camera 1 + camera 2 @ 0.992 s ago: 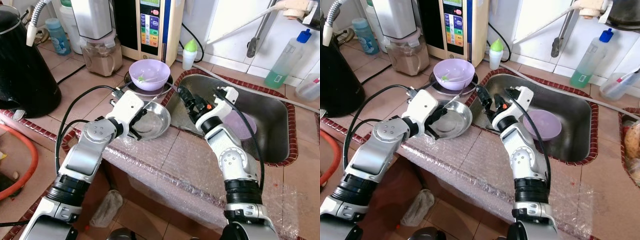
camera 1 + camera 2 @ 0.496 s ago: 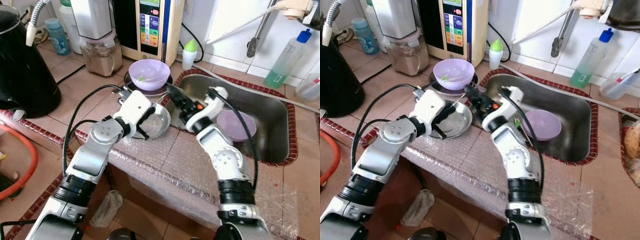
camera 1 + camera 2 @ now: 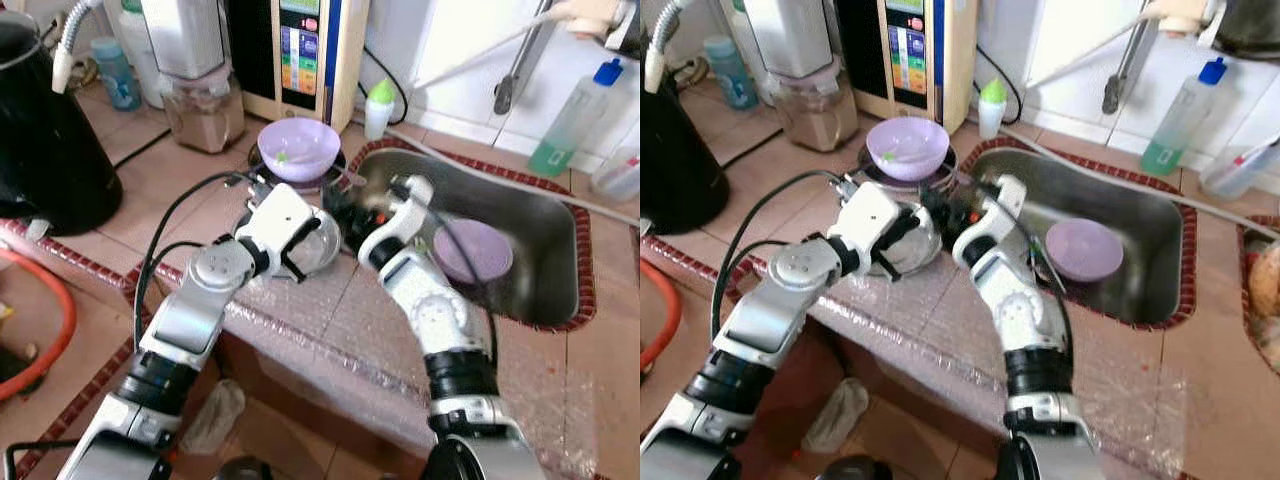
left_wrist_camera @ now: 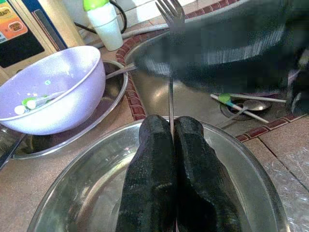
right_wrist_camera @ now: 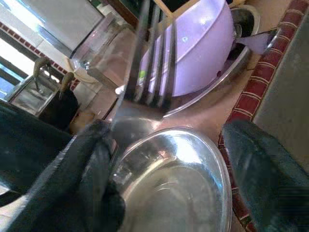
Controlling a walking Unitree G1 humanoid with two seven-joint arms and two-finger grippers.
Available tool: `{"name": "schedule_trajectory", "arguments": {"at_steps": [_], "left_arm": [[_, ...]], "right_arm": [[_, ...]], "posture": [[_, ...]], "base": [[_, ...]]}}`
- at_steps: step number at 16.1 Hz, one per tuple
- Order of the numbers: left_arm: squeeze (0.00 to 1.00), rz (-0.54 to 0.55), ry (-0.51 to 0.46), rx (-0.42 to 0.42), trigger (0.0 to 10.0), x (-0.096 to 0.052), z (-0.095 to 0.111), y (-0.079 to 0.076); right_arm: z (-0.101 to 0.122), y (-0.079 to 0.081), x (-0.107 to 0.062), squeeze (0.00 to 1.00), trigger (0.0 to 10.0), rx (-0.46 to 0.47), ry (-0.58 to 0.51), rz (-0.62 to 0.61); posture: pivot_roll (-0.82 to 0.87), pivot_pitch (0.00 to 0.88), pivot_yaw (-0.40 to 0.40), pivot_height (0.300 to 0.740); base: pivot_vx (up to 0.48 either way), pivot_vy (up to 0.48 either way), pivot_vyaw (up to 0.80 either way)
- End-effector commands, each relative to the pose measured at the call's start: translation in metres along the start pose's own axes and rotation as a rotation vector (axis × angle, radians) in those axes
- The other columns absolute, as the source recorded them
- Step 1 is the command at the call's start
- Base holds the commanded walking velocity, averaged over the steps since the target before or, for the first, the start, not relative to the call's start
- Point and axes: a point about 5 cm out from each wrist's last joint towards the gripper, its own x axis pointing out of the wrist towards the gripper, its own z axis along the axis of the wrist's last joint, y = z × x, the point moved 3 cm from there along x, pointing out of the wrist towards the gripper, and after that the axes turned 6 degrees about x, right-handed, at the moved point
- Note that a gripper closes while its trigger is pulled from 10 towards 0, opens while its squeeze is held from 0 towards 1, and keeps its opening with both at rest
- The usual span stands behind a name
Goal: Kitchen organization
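While you hold the left end effector (image 4: pixel 171 126) pinched on a fork (image 4: pixel 170 58), its fingers are pressed together over the steel bowl (image 4: pixel 87 193), and the fork stands upright with its tines up. This steel bowl sits on the tabletop (image 3: pixel 150 170) at the sink's (image 3: pixel 540 220) 9 o'clock edge. Your right end effector (image 5: pixel 169 164) is spread wide just above the same bowl, one finger (image 5: pixel 82 179) touching the fork, the other finger (image 5: pixel 263 169) apart from it. At 12 o'clock from the steel bowl you see a purple bowl (image 3: pixel 298 148) resting on a steel dish. Inside the sink lies a purple plate (image 3: pixel 478 247).
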Motion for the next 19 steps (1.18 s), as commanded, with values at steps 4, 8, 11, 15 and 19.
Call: {"name": "schedule_trajectory", "arguments": {"at_steps": [4, 8, 11, 15, 19], "left_arm": [[0.0, -0.014, -0.016, 0.02, 0.0, 0.0, 0.004, -0.004], [0.0, -0.016, -0.014, 0.036, 0.0, 0.0, 0.004, -0.005], [0.0, -0.011, -0.012, 0.045, 0.0, 0.001, 0.003, -0.005], [0.0, -0.005, -0.011, 0.051, 0.0, 0.001, 0.003, -0.004], [0.0, 0.0, -0.008, 0.06, 0.0, 0.002, 0.002, -0.003]], "right_arm": [[0.013, 0.026, 0.018, 0.0, 0.0, 0.001, -0.049, 0.024], [0.026, 0.031, 0.026, 0.0, 0.0, 0.024, -0.08, -0.026], [0.029, 0.032, 0.029, 0.0, 0.0, 0.021, -0.075, -0.051], [0.028, 0.028, 0.03, 0.0, 0.0, 0.02, -0.063, -0.088], [0.023, 0.024, 0.03, 0.0, 0.0, -0.001, -0.016, -0.118]], "posture": [[0.08, 0.007, 0.003, 0.74], [0.08, 0.008, 0.001, 0.74], [0.08, 0.008, 0.001, 0.74], [0.08, 0.005, 0.0, 0.74], [0.07, 0.001, -0.001, 0.74]], "base": [[0.0, 0.0, 0.0], [0.0, 0.0, 0.0], [0.0, 0.0, 0.0], [0.0, 0.0, 0.0], [0.0, 0.0, 0.0]]}}
